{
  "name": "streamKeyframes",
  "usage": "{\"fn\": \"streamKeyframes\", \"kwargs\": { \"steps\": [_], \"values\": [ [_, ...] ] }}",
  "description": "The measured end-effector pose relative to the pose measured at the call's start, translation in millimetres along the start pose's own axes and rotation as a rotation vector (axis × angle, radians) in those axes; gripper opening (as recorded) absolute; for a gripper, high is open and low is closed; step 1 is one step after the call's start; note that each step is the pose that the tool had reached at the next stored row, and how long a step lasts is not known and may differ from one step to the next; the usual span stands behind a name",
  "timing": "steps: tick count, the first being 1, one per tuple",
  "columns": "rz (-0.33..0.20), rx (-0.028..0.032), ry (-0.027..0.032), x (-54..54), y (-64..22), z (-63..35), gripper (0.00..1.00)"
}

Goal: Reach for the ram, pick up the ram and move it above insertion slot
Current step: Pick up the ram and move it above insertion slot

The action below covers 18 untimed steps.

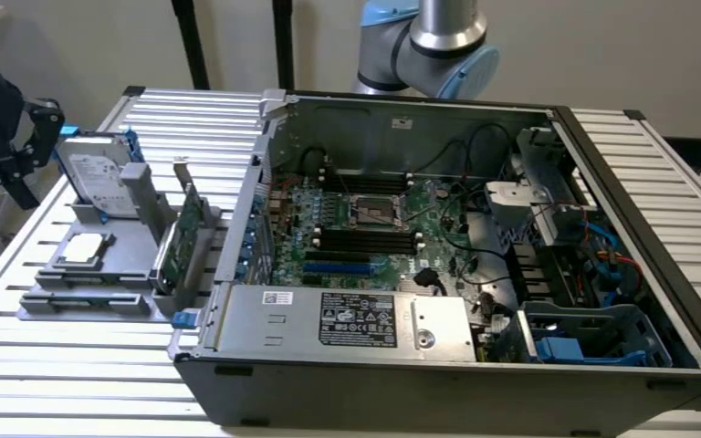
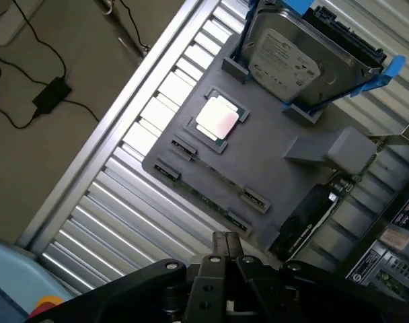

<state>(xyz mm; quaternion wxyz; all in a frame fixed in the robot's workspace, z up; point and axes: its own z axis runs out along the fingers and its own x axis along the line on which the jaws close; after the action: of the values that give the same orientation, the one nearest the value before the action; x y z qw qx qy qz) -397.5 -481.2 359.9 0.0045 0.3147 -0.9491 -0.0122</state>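
Although it shows edge-on as little more than a thin green sliver, the ram (image 2: 203,195) can be made out standing in the outermost slot of the matte grey holder (image 2: 272,158), between two small dark end clips; its chips cannot be told from this angle. It lies near the holder's edge, closest to the gripper (image 2: 226,243), whose black fingertips are pressed together with nothing between them, hovering apart from the stick.

On the same holder sit a square processor (image 2: 220,118) with a pale, shiny metal lid and a boxy hard drive (image 2: 292,57) in blue brackets (its label is shiny and white). A wider green expansion card (image 1: 180,242) stands upright beside them. The ribbed aluminium table (image 1: 70,365) gleams in long slats. Next to the holder lies the open steel computer case (image 1: 448,365), with the green motherboard (image 1: 375,224) and its long black slots inside.
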Motion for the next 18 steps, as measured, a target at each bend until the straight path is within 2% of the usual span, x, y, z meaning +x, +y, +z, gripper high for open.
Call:
{"fn": "streamKeyframes", "kwargs": {
  "steps": [18],
  "values": [
    [-0.327,0.0002,0.0085,0.0,0.0,1.4,0.11]
  ]
}}
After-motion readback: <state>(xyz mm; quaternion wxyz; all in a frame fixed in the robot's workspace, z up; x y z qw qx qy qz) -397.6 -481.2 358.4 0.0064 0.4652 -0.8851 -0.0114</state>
